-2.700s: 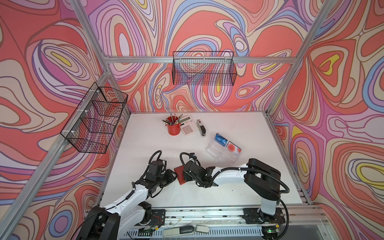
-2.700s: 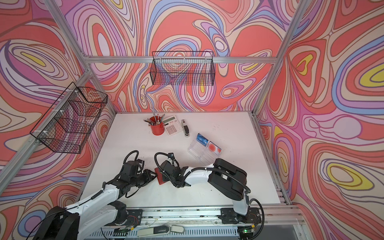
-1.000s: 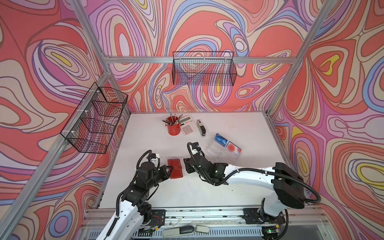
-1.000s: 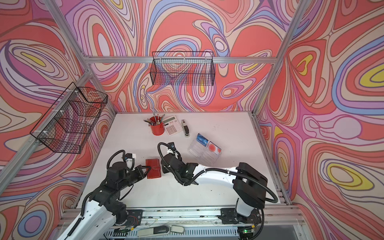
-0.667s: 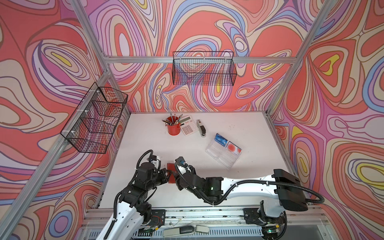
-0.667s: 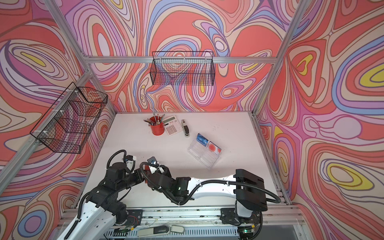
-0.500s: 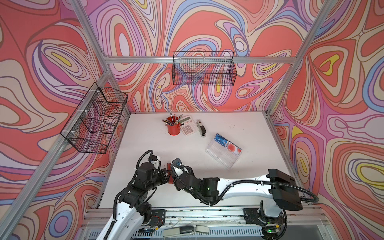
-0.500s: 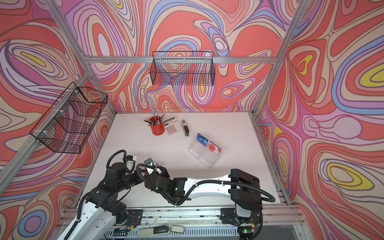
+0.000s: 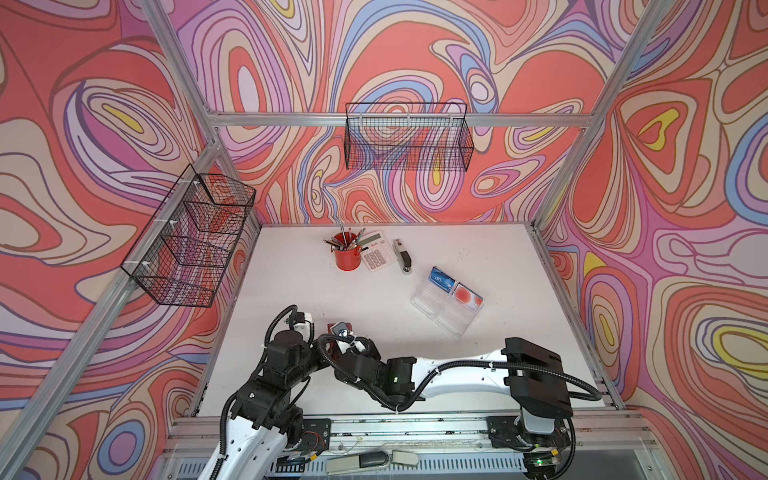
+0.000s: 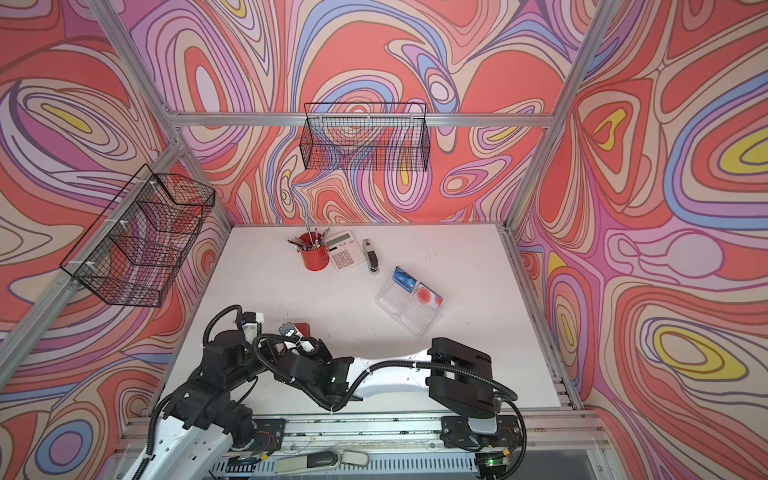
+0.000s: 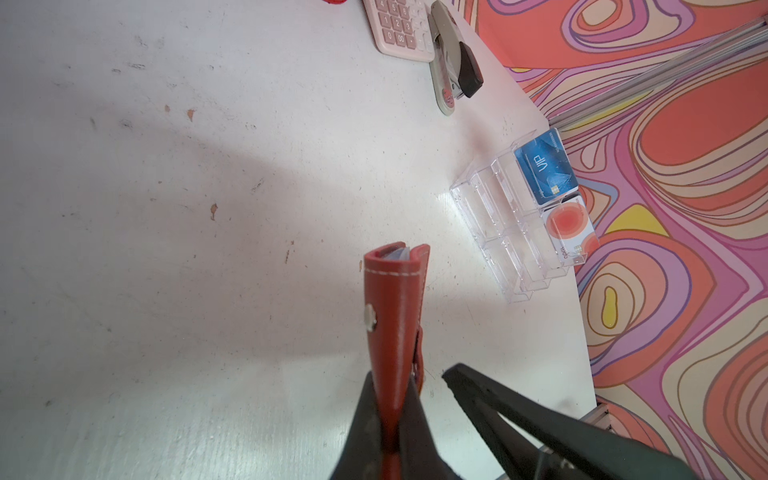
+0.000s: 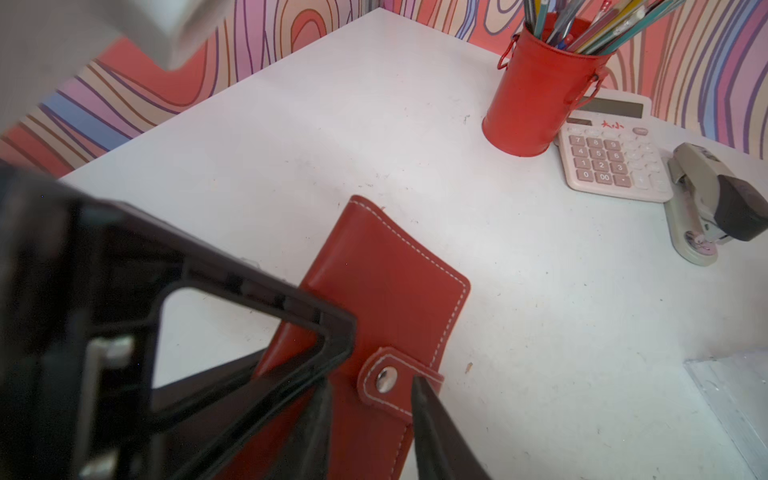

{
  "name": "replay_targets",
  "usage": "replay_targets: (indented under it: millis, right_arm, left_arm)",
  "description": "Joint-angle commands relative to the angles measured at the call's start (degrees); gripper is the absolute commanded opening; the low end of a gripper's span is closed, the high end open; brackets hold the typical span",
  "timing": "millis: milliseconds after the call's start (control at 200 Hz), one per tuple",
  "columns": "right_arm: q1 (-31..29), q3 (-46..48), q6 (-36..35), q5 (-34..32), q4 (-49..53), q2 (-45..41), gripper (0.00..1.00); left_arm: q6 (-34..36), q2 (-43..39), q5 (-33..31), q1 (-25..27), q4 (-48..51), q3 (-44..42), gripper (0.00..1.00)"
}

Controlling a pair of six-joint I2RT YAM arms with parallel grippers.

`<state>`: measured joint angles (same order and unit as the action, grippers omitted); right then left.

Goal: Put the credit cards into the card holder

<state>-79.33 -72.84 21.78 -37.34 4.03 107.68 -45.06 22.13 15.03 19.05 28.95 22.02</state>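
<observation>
Two wire baskets (image 9: 407,137), swirled walls (image 9: 415,50), white table (image 9: 478,249)

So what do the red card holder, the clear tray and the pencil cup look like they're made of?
The card holder looks like leather or imitation leather: smooth with a slight sheen, white stitching along its edges and a metal snap. The tray is clear hard plastic, probably acrylic, with see-through walls that glint. The pencil cup is likely painted metal: glossy red, with small ring handles.

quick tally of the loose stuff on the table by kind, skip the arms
credit cards: 2 (blue card, pale card)
card holder: 1
clear tray: 1
pen cup: 1
calculator: 1
stapler: 1
total: 7
</observation>
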Motion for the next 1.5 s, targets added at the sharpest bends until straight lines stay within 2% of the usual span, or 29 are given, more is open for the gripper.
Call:
replay_targets:
  millis: [0, 120, 531, 1042, 1277, 1422, 1492]
  right_arm:
    - [0.2, -1.1, 0.8, -2.8, 2.3, 1.6, 0.33]
    - [0.2, -1.2, 0.8, -3.0, 2.4, 1.9, 0.3]
    - [0.2, -2.3, 1.2, -3.7, 3.6, 2.7, 0.0]
    - [0.3, 1.9, 1.4, -2.2, -0.8, -0.8, 0.0]
    - [1.1, 2.9, 2.1, -1.4, -1.1, -2.0, 0.0]
    - [1.1, 3.5, 0.0, -5.1, -2.8, -2.4, 0.0]
    - [1.0, 4.3, -1.1, -6.3, -4.4, -2.6, 0.0]
  left_arm:
    - [-0.8, 0.0, 4.1, 0.2, -1.3, 1.0, 0.0]
    - [-1.0, -1.3, 3.0, 0.3, -0.4, 1.1, 0.0]
    - [-1.0, -1.7, 3.6, 0.3, 0.3, 1.7, 0.0]
    - [-1.7, -3.3, 1.2, 0.3, 1.0, 1.2, 0.0]
    - [-1.0, -1.4, 0.7, 0.2, -1.0, 0.2, 0.0]
    - [-1.7, 0.4, -1.5, 0.3, -1.3, -1.3, 0.0]
    - [-2.2, 0.4, -0.4, 0.3, -2.0, -2.1, 0.0]
